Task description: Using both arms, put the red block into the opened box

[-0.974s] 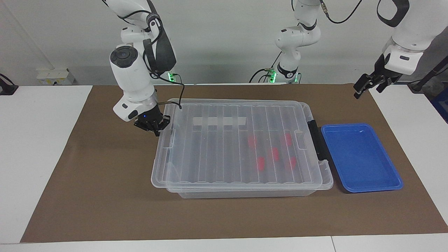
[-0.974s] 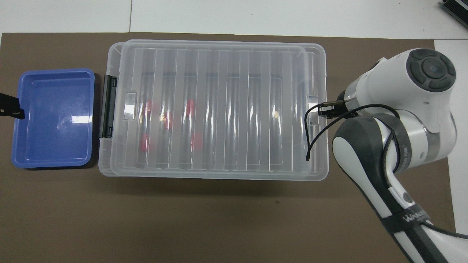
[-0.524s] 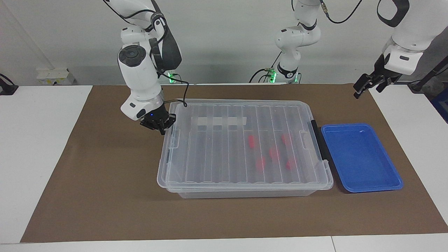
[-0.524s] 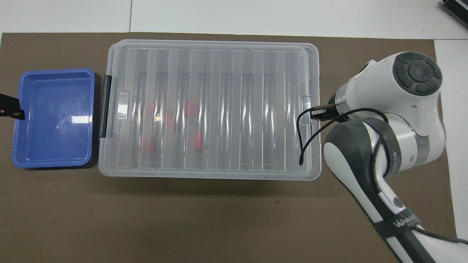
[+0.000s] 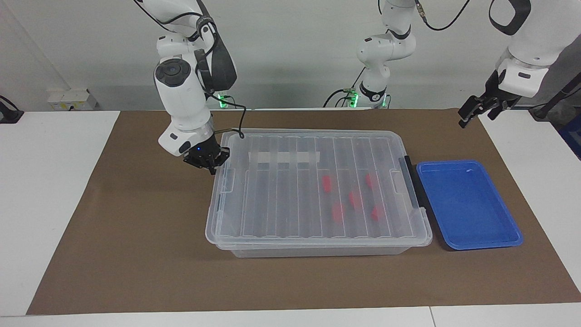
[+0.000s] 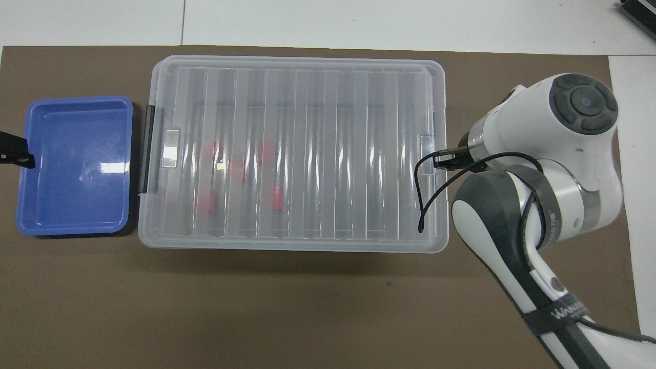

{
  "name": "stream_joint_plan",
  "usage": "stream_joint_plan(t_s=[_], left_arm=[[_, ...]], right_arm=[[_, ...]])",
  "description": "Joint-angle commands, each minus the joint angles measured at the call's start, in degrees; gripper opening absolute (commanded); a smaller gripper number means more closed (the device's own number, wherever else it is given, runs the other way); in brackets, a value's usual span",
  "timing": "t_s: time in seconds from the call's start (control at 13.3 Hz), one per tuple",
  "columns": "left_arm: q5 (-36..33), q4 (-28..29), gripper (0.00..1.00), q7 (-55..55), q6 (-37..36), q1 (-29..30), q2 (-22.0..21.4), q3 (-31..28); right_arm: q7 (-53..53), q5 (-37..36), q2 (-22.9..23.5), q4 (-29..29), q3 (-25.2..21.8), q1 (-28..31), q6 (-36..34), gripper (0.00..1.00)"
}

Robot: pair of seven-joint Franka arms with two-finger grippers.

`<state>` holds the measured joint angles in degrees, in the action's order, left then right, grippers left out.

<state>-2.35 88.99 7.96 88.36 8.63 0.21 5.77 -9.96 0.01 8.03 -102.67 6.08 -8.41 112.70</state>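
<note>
A: Facing view. What is the right end effector (image 5: pixel 209 167) doing?

B: Its fingertips are closed on the edge of the box's lid. It is at the end toward the right arm.

A: And the left end effector (image 5: pixel 467 114)?

B: It is waiting raised over the table's (image 5: pixel 136 254) brown mat, fingers spread, well apart from the box and above the blue tray (image 5: pixel 467 204).

A: Where are the red blocks (image 5: pixel 337 211) lying?

B: Inside the box, under the lid, toward the end away from the right end effector.

A: Overhead view?

B: The right arm's end effector is showing at the box (image 6: pixel 292 245) end. The blocks (image 6: pixel 277 198) are showing through the lid (image 6: pixel 307 154), nearer the tray (image 6: pixel 31 205).
</note>
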Motion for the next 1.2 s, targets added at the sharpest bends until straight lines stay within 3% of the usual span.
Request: stream_joint_plan(t_s=[0.0, 0.75, 1.12], left_arm=[[0.42, 0.48, 1.00, -0.40, -0.55, 0.34, -0.56, 0.12], [0.42, 0.48, 1.00, -0.49, -0.47, -0.28, -0.65, 0.21], [0.42, 0.48, 1.00, -0.32, -0.47, -0.28, -0.65, 0.21]], right_arm=[[1.79, 1.66, -1.61, -1.83, 0.07, -0.46, 0.32, 0.00], [0.65, 1.66, -3.01, -1.65, -0.19, 0.32, -0.90, 0.00], [-5.06, 1.57, -6.61, -2.09, -0.46, 5.85, -6.08, 0.00]])
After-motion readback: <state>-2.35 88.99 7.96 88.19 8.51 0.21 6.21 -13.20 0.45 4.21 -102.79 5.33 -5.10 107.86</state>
